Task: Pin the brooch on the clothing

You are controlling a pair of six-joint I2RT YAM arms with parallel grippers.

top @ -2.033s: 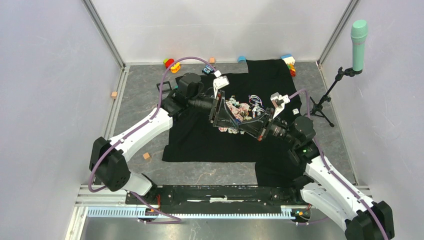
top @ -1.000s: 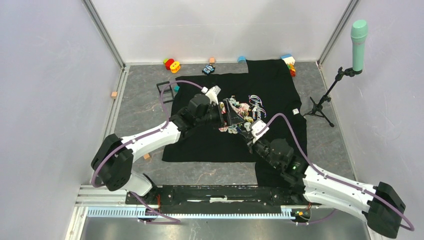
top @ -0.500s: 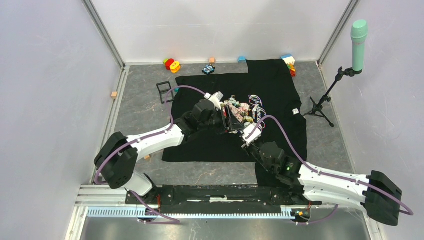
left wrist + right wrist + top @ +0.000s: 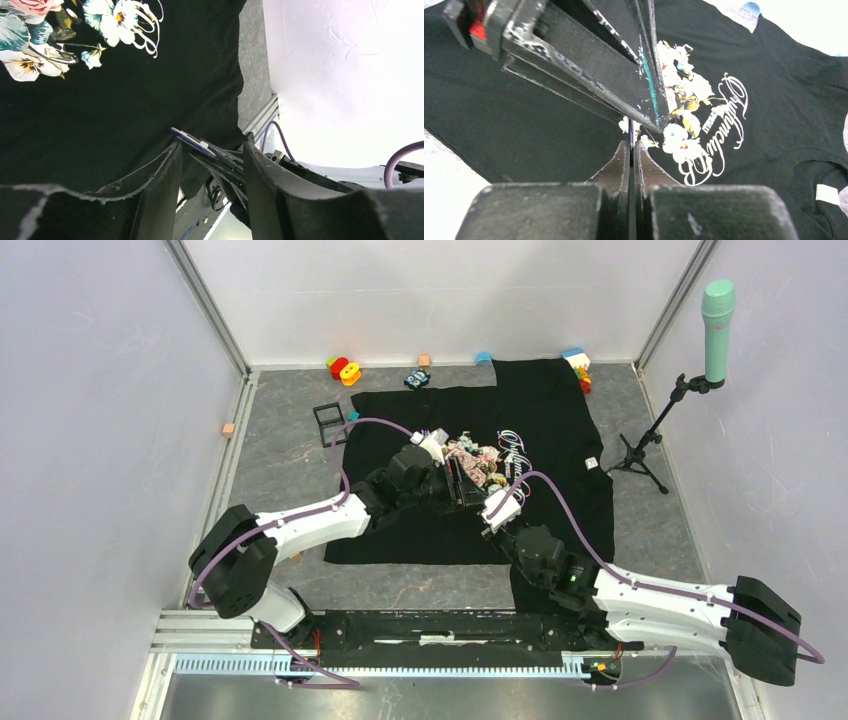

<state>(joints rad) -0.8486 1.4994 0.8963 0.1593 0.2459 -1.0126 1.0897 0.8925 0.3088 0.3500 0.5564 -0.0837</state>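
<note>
We see the right gripper (image 4: 630, 146) clenched on the brooch (image 4: 192, 141), which it holds edge-on over the black T-shirt (image 4: 560, 420), at 6 o'clock from the rose print (image 4: 478, 458). The left gripper (image 4: 211, 147) is partly open and closing, with one finger on each side of the brooch.
</note>
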